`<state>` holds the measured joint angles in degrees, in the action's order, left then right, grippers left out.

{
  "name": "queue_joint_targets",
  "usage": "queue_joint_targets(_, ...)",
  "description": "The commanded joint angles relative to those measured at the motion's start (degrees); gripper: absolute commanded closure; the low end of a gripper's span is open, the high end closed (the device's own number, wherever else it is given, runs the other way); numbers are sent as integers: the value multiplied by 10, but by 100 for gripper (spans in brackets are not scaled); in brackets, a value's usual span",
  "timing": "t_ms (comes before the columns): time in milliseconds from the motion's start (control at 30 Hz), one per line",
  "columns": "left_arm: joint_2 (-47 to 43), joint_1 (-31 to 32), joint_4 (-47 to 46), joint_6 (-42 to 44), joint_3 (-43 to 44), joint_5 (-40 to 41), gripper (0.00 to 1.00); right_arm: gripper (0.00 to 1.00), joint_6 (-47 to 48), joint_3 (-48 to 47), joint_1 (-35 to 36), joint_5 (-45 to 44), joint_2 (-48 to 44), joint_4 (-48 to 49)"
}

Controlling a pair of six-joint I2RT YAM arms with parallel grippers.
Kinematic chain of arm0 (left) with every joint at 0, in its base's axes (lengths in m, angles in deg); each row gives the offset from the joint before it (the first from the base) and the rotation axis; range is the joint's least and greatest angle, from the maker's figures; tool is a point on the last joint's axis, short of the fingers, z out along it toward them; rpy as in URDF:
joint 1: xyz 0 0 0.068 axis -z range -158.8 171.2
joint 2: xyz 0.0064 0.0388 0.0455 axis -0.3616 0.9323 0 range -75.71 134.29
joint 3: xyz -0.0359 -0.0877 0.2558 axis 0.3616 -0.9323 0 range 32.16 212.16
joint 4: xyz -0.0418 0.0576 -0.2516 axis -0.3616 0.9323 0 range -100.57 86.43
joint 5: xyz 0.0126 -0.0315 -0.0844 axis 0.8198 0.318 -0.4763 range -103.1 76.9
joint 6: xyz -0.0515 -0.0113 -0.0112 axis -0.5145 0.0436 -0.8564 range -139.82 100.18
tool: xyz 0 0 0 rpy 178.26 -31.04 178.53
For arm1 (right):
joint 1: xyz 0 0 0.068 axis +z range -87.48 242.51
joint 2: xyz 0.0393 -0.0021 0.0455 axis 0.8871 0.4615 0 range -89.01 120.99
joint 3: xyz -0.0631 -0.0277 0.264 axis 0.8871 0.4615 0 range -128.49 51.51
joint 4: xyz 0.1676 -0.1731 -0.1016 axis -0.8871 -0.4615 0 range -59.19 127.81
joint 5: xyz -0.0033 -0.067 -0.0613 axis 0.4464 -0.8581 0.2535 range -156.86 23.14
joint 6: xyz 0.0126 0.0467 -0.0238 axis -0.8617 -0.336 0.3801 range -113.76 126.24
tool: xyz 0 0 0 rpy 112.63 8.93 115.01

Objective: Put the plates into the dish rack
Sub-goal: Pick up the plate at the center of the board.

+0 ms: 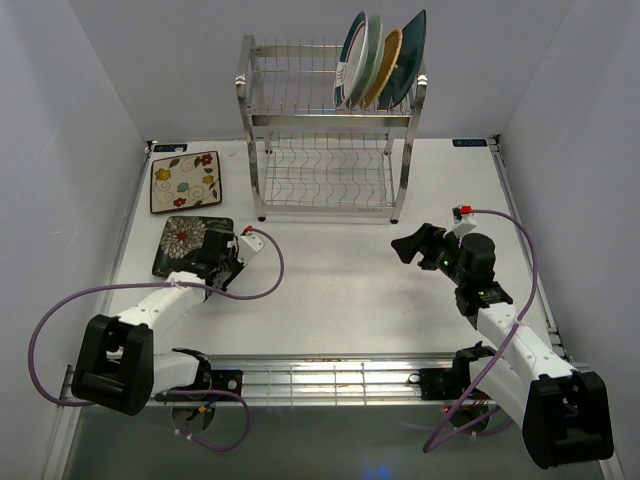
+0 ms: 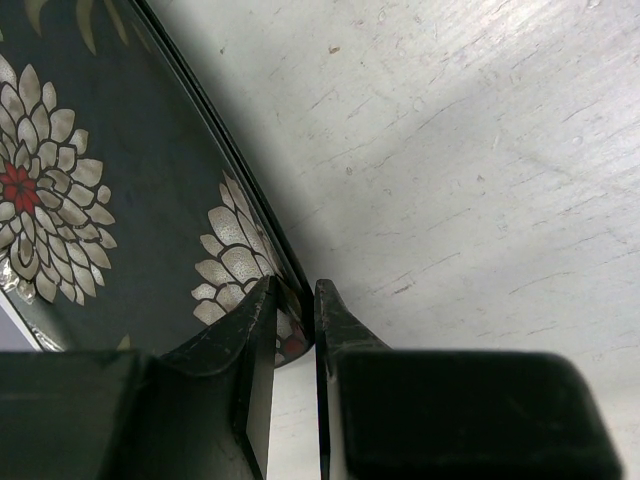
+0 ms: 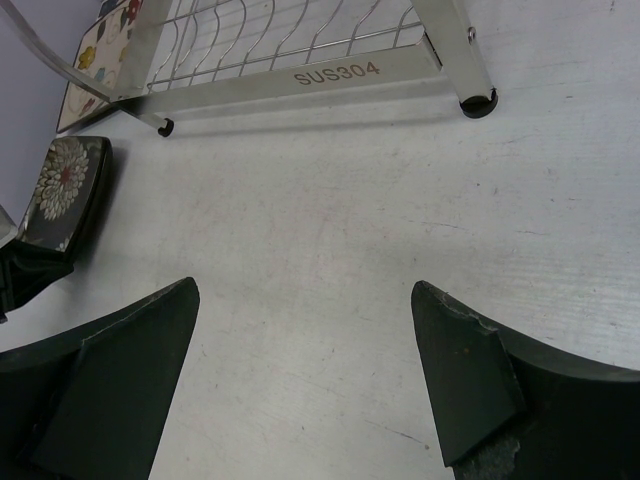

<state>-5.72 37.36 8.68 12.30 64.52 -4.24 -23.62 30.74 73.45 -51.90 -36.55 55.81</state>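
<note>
A: OK, L gripper [image 2: 295,292] is nipped narrow on the rim of the dark glossy flower-print plate [image 2: 100,200], at the left edge of the desk [image 1: 340,300].
B: R gripper [image 3: 305,290]?
A: Gaping wide, empty, nr the right edge. Tip: lift slow w/ the rim deep in the grip, then stand it upright before the tall steel wire dish rack [image 1: 325,118] at the far edge.

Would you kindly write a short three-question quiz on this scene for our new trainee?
1. True or false: the right gripper holds a plate.
2. How many plates stand in the dish rack's top tier?
3. The left gripper is: A) open, touching nothing; B) shut on the dark floral plate's rim; C) out of view.
Key: 1 false; 2 four; 3 B.
</note>
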Motion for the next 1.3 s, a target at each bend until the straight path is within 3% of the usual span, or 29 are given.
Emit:
queue_joint_targets(0, 6, -7, -3, -6, 17, -22, 92, 7, -1, -13, -2, 1, -6, 20)
queue_joint_targets(267, -7, -10, 6, -8, 17, -24, 77, 7, -3, -14, -1, 2, -8, 20)
queue_joint_targets(433, -14, -10, 15, -11, 24, -31, 75, 7, -3, -12, -1, 2, -9, 20)
queue_joint_targets(633, -23, -11, 26, -13, 24, -33, 55, 7, -3, -13, -1, 3, -10, 21)
queue_joint_targets(767, -34, -14, 29, -13, 27, -36, 55, 7, -4, -12, -1, 4, -10, 21)
queue_joint_targets(967, -44, -17, 35, -13, 28, -34, 76, 7, -5, -11, -1, 6, -9, 22)
queue_joint_targets(1033, -43, -18, 35, -11, 24, -33, 76, 7, -5, -11, -1, 5, -9, 22)
queue_joint_targets(1267, -27, -19, 24, -9, 18, -24, 61, 7, -5, -11, -1, 5, -9, 22)
